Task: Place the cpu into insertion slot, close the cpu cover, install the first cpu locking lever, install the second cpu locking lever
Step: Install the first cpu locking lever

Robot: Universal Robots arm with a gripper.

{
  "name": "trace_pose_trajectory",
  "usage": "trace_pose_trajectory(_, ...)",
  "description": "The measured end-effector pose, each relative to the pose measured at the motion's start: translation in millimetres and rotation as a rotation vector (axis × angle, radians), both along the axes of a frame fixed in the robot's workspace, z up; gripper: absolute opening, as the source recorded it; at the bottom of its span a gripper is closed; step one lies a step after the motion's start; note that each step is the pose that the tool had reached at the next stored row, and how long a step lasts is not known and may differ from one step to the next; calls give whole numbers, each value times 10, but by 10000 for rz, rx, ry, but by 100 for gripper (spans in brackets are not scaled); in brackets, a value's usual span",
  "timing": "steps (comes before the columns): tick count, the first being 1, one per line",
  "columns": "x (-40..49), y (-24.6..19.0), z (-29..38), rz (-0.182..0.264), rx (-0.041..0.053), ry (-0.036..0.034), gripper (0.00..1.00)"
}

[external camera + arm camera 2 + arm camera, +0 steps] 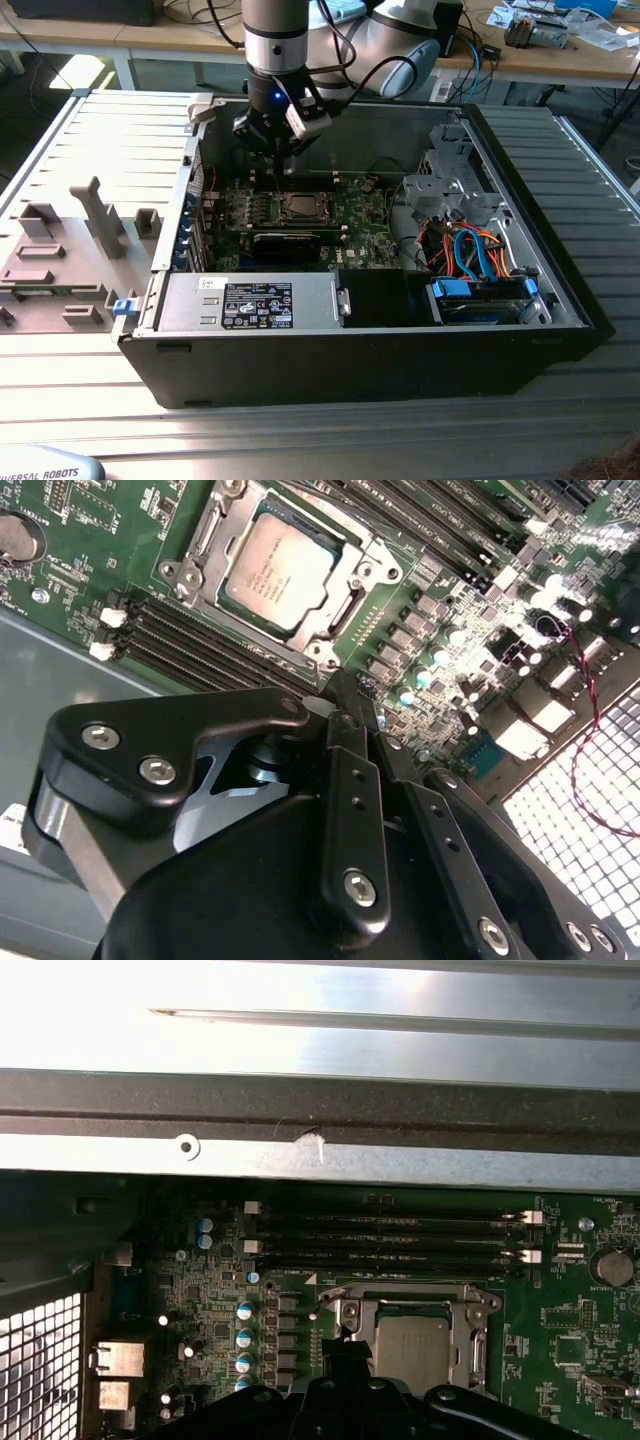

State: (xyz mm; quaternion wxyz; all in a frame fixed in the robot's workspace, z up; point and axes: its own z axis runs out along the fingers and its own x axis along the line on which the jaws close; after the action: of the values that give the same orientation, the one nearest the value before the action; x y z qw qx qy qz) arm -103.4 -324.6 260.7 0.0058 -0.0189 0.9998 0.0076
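Gripper [345,695] hovers beside cpu [278,572] under closed cpu cover [372,568].

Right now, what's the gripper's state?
Gripper: fingers shut, nothing visibly held, tips beside the cpu cover over the seated cpu.

Little legible enough to quote: fine print covers the label [257,305] on the power supply [185,302] and the cpu [277,572] top, and a maker's name, "UNIVERSAL ROBOTS" with its start cut off, marks a grey housing [45,470].
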Motion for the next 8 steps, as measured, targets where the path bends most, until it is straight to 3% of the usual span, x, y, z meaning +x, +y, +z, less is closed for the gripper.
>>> trace_pose_trajectory(8, -18, 0, -2, -1, 0, 0, 11)
